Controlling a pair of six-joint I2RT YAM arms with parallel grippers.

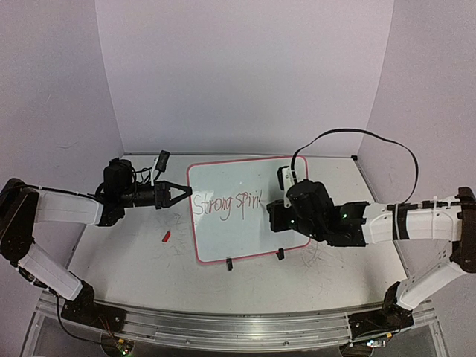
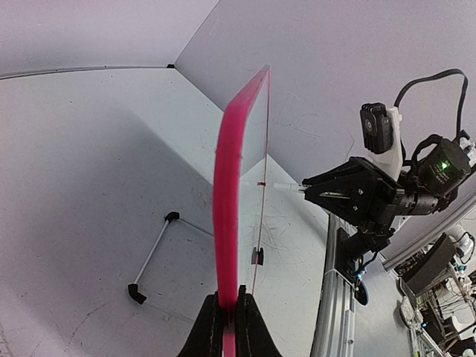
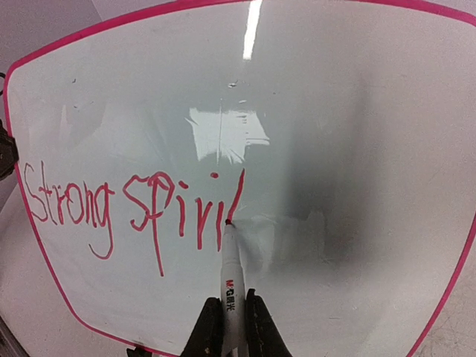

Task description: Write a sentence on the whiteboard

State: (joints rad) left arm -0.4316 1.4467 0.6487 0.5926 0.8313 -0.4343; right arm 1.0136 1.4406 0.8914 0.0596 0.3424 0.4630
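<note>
On table (image 1: 134, 260), whiteboard (image 1: 253, 178) and sentence (image 1: 223, 204) run left-right; left gripper (image 1: 186, 195) clamps rim (image 2: 227, 186), right gripper (image 3: 229, 312) clamps marker (image 3: 232, 260).

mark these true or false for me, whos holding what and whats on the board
1. The left gripper clamps the rim of the whiteboard. True.
2. The sentence is in blue. False: the lettering is red.
3. The right gripper holds a marker with its tip on the board. True.
4. A small red object lies on the whiteboard. False: it lies on the table, left of the board.
5. The board to the right of the marker tip has no writing. True.
</note>
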